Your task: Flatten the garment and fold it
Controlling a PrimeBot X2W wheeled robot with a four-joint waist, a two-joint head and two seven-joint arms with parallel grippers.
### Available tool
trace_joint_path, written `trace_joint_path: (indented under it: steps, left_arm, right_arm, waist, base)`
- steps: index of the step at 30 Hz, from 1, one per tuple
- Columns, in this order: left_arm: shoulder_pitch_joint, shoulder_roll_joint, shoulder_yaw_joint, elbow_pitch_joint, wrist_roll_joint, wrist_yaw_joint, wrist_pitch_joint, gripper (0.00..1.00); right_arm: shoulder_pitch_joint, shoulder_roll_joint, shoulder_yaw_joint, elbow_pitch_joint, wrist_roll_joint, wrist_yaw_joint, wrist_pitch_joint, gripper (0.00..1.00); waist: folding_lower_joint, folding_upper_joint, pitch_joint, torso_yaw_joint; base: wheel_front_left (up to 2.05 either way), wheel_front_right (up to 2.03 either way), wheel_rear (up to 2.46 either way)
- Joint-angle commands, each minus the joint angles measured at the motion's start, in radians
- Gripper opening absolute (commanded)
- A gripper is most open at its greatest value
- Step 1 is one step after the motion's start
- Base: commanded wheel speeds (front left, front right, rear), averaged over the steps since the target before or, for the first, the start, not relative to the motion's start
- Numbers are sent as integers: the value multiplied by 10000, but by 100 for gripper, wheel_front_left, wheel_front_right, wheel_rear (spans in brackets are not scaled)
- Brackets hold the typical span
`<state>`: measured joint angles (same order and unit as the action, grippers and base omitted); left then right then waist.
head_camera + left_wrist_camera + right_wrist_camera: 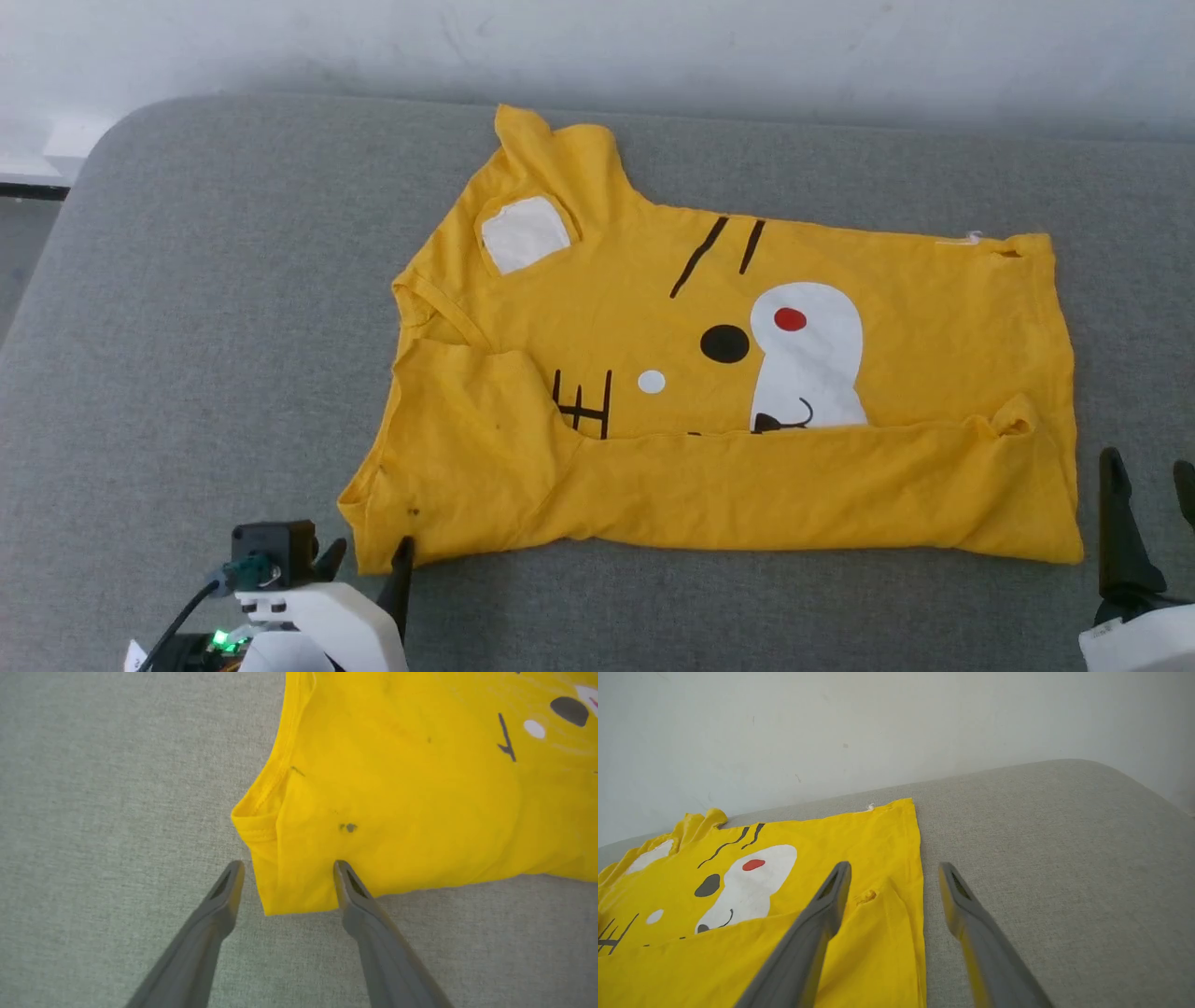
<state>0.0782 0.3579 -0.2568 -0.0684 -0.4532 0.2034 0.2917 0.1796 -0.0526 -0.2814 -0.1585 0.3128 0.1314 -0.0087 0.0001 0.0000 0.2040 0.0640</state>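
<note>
Reading this as mid-fold: the garment (934,308) lies print up across the middle of the grey padded surface (187,280), collar to our left and hem to our right. Its near long edge is already turned over into a plain yellow band (747,485) that covers the bottom of the cartoon face (808,350). The far sleeve (551,149) by the wall is bunched, not flat.

The left gripper (370,546) sits at the near-left corner with its fingers spread and straddling it. One tip is over cloth and the other over bare padding, with nothing pinched. The right gripper (1147,462) hovers just off the near-right hem corner, its fingers also spread and holding nothing.

We judge the next move to be a two-corner grab. Each gripper needs to close on both layers at its corner. Then we lift together and carry evenly toward the far edge, or the band skews. The small pucker (1013,420) near the right corner may drag.
</note>
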Motion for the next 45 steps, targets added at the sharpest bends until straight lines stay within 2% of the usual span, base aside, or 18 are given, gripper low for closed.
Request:
trace_joint_path:
  steps: [1, 5, 9, 10, 11, 16, 22, 29, 35, 43, 44, 45]
  left_arm:
    - [-246, -95, -25, 244, -133, -25, 74, 100]
    - [-475, -240, -15, 1065, -360, 53, 406, 100]
    - [-845, -280, -44, 1690, -473, -74, 486, 100]
    - [-916, -302, -41, 1763, -502, -107, 449, 35]
    - [-970, -324, -36, 1822, -540, -142, 412, 0]
    - [-882, -298, 149, 1696, -890, -292, 374, 0]
    - [-417, -252, 837, 704, -1156, 49, -200, 0]
    - [-7, -283, 897, -280, -1162, 296, -248, 0]
    - [67, -297, 821, -540, -1191, 322, -175, 0]
    - [-57, -241, 761, -561, -1159, 370, -102, 0]
    - [-66, -237, 746, -555, -1152, 379, -86, 0]
    - [-68, -235, 732, -547, -1147, 391, -70, 0]
  right_arm:
    - [-164, 24, -3, 1, -76, -7, 52, 100]
    - [-202, 24, -6, -57, -124, -7, 156, 100]
    - [-290, 24, 51, -152, -216, -7, 304, 100]
    - [-312, 24, 83, -185, -256, -7, 356, 100]
    - [-340, 24, 101, -221, -276, -7, 418, 100]
    - [-551, 24, 93, -670, -588, -7, 902, 100]
    - [-775, 24, -91, -1278, -1124, -7, 2356, 100]
    - [-342, 23, -677, -1026, -1051, -7, 4025, 100]
    - [-189, 23, -679, -349, -724, -7, 4198, 100]
    - [-691, 23, -50, 918, -797, -7, 4166, 100]
    - [-755, 23, -90, 1059, -729, -7, 4171, 59]
    - [-806, 23, -178, 1207, -713, -7, 4198, 40]
  waist:
    - [-1, 0, 100, -16]
    - [-1, 0, 203, 16]
    - [-1, 0, 262, 56]
    - [-1, 0, 269, 57]
    - [-1, 0, 272, 51]
    - [-1, 0, 264, -48]
    - [-1, 0, 341, -194]
    - [-1, 0, 466, -119]
    - [-1, 0, 586, -72]
    - [-1, 0, 647, -26]
    - [-1, 0, 629, -17]
    - [-1, 0, 607, -10]
  base:
    - [0, 0, 0]
    - [0, 0, 0]
    - [0, 0, 0]
    - [0, 0, 0]
    - [0, 0, 0]
    - [0, 0, 0]
    - [0, 0, 0]
    - [0, 0, 0]
    - [0, 0, 0]
    - [0, 0, 0]
    - [0, 0, 0]
    - [0, 0, 0]
